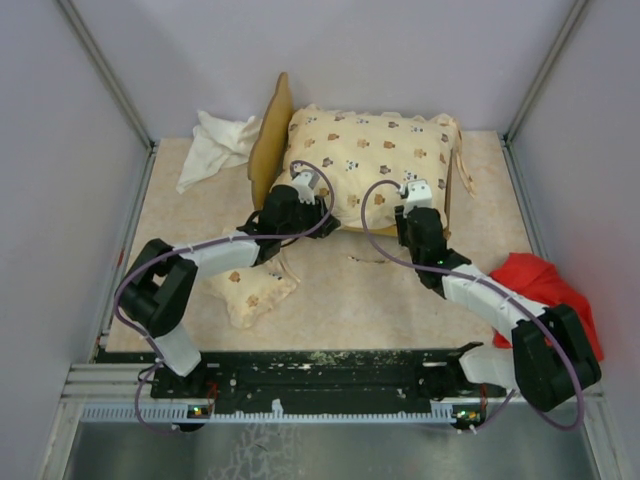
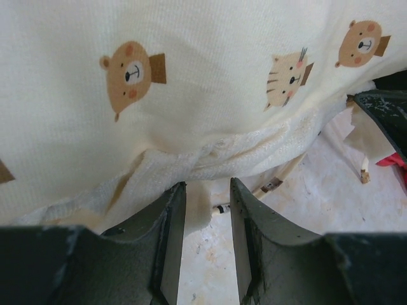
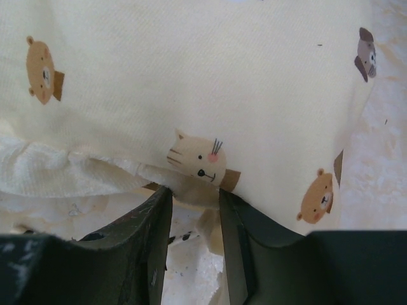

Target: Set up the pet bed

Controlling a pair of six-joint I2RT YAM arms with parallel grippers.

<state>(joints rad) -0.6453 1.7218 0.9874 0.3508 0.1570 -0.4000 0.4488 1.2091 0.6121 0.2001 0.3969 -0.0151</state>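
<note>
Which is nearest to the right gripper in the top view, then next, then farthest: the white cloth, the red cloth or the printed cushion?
Measured from the right gripper:
1. Cushion: right at the fingertips, at the middle back of the table.
2. Red cloth: on the right side, beside that arm.
3. White cloth: in the back left corner, across the cushion.
</note>
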